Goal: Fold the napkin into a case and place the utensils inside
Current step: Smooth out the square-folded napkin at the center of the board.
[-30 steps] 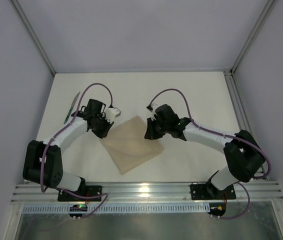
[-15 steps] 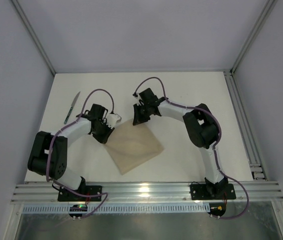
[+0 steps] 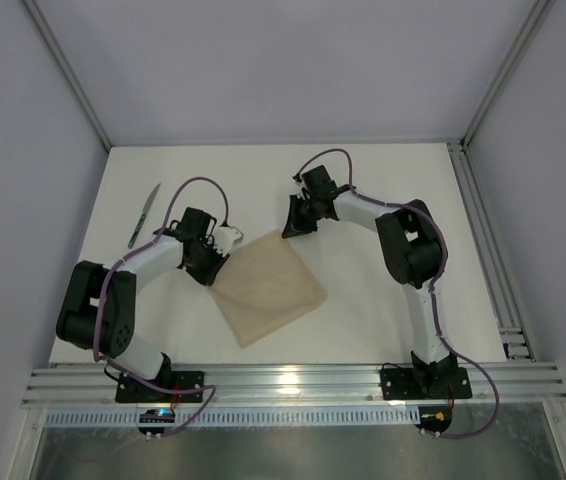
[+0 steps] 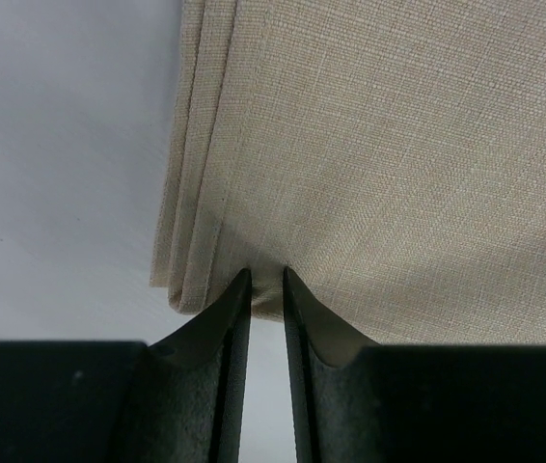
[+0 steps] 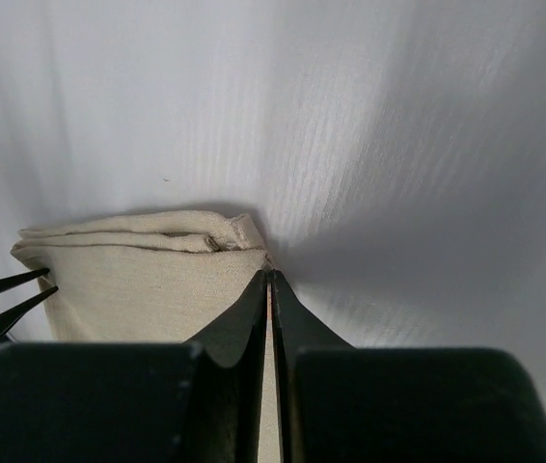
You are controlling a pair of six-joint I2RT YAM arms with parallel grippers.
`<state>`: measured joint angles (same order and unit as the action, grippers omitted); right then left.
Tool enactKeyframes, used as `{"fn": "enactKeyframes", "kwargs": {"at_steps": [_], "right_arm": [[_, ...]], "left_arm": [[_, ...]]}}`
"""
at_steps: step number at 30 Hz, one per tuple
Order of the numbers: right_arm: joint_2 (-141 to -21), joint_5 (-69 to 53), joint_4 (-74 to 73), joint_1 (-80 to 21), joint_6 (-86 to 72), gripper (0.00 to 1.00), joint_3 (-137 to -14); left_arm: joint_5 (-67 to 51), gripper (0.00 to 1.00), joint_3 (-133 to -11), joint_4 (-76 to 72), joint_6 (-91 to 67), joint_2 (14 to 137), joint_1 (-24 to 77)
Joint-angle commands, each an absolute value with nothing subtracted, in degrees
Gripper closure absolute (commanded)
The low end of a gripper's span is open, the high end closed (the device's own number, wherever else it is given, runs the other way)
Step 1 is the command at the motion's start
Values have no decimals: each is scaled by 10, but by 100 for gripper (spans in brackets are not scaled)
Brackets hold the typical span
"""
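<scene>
Centrally, on the worktop [image 3: 383,180] lies the folded napkin [image 3: 268,285]; the left hand [image 4: 266,275] touches its layered left corner, the right hand [image 5: 269,275] sits clenched with tips at its far corner; 1 teal-handled utensil [image 3: 144,215] lies well apart, far left

Your left arm [image 3: 143,262] doubles back from its base and stretches forward-right. Its hand [image 4: 266,277] lies low, the fingers a narrow slit apart and touching the edge of the napkin [image 4: 379,145]. Your right arm [image 3: 408,250] stands far forward, then bends left at the elbow. Its hand [image 5: 269,278] tilts downward, fingers pressed flat together.
</scene>
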<state>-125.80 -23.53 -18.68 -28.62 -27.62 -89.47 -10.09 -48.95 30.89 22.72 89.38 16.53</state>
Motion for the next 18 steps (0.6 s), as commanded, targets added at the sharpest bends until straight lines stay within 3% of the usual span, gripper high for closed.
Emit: {"fn": "enactKeyframes", "kwargs": {"at_steps": [1,10,18], "right_arm": [[-1267,-227,-183,-286,-280,93,-915],[-1109,-154,-204,-301,-208,93,-862],[-945,-170,-175,-394,-205,92,-639]], "left_arm": [[-95,78,-474,291,232,904,166],[-122,67,-533,347,221,825,161],[-126,69,-504,351,225,839,153]]}}
